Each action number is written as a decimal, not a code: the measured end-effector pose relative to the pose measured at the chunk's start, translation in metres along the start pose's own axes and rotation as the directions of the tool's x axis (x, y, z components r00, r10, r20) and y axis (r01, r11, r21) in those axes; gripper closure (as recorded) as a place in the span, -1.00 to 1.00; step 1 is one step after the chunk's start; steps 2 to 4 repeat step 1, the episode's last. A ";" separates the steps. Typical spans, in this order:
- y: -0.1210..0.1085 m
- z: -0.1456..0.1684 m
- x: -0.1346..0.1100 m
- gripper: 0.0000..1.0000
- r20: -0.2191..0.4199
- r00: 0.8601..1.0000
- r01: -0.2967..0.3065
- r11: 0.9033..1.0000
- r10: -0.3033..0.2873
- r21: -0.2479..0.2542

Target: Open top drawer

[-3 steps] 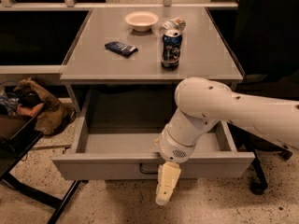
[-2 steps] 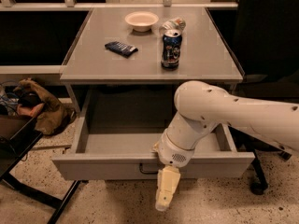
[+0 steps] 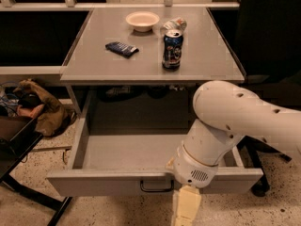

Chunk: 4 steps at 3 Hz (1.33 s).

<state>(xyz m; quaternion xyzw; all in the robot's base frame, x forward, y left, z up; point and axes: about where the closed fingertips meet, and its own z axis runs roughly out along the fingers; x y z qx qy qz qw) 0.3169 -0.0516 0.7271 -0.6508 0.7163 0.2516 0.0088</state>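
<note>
The top drawer is a wide grey drawer under the grey table top, pulled far out, and its inside looks bare but for a few dark things at the back. Its small dark loop handle sits at the centre of the front panel. My gripper, cream-coloured, hangs below the white wrist at the bottom edge of the view. It is in front of the drawer's front panel, just right of and below the handle. The handle shows free of it. The other two drawers are out of view.
On the table top stand a white bowl, a blue can, a dark packet and a crumpled wrapper. A brown bag lies on the floor at left. A dark chair stands at right.
The drawer front has come further out toward the camera. My gripper has moved slightly up and toward the camera with it, now lower in the view.
</note>
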 end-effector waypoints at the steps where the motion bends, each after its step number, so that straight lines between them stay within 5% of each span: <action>1: 0.002 -0.001 0.000 -1.00 -0.002 1.000 0.001 1.000 -0.001 0.001; 4: 0.002 -0.001 0.000 -1.00 -0.002 1.000 0.001 1.000 -0.001 0.001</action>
